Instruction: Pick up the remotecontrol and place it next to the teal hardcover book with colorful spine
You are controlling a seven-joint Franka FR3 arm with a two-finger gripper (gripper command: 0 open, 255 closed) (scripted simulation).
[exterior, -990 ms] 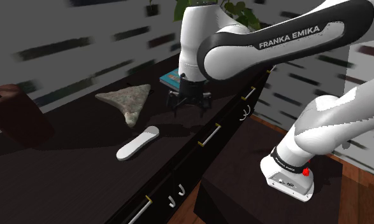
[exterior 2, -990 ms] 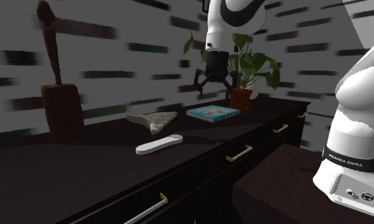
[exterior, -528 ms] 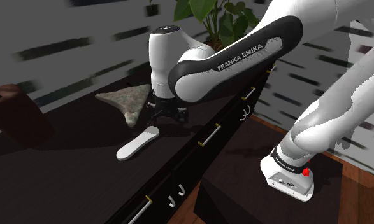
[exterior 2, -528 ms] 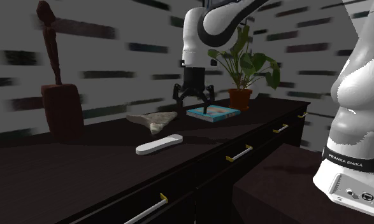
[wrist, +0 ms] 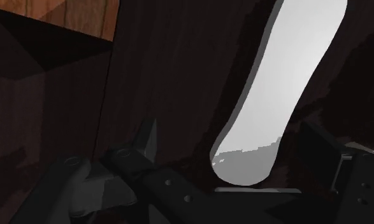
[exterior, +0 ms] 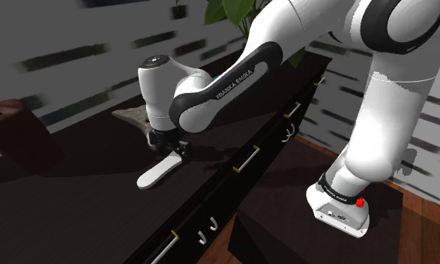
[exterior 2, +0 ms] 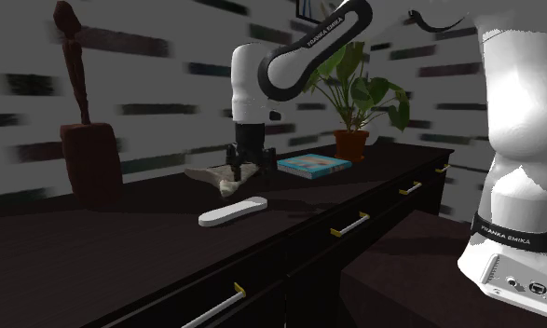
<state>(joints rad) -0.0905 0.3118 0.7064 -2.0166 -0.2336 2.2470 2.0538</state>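
The remote control (exterior: 160,170) is a long white bar lying flat on the dark sideboard (exterior: 91,206), near its front edge. My black gripper (exterior: 169,147) hangs just above the remote's far end, pointing down, fingers open. In the wrist view the remote (wrist: 287,83) runs away from the gripper (wrist: 243,188), its near end lying between the spread fingers. In the second exterior view the gripper (exterior 2: 242,174) hovers behind the remote (exterior 2: 232,212). The teal book (exterior 2: 312,165) lies flat farther along the top, towards the plant.
A grey triangular slab (exterior 2: 217,174) lies just behind the gripper. A potted plant (exterior 2: 353,140) stands past the book. A tall dark brown statue (exterior 2: 83,140) stands at the sideboard's other end. Drawer handles (exterior: 246,158) line the front; my stand (exterior: 300,225) sits below.
The arm has swung from over the book across the top and down, ending just above the remote's far end. Remote and book have not moved.
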